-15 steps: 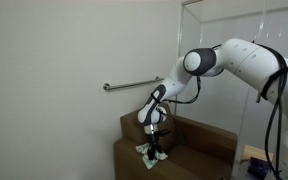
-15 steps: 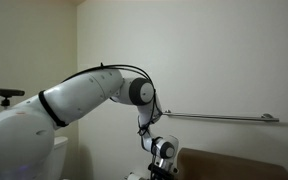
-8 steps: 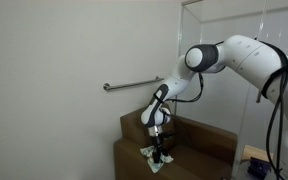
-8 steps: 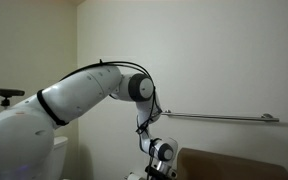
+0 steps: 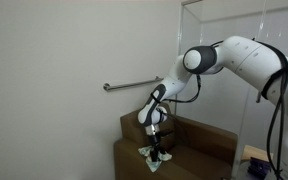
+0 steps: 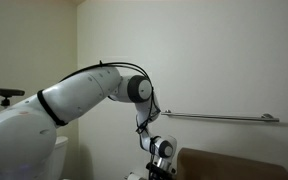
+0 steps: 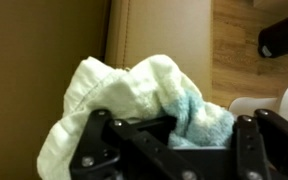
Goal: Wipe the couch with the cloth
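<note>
The cloth (image 7: 134,95) was a small, soft rag, white with a pale blue-green patch, bunched into loose folds. It looked light and limp, more likely to drag and crumple on the leather-look surface than to slide flat. A pinch on a gathered fold near its middle therefore seemed the soundest hold, leaving a skirt of fabric underneath to do the wiping. The tool (image 7: 174,125) was pressed together on just such a bunch, its fingers sunk into the folds in the wrist view. In an exterior view the cloth (image 5: 146,153) lay on a flat brown top at the near end of the couch (image 5: 199,140), probably an armrest, directly under the tool (image 5: 159,150) and forward of the backrest. The couch was boxy and firm-looking, not fragile, so moderate downward pressure seemed safe. Above the couch a grab rail (image 5: 134,86) ran along the wall. What looked like a black container showed on the floor in the wrist view.
</note>
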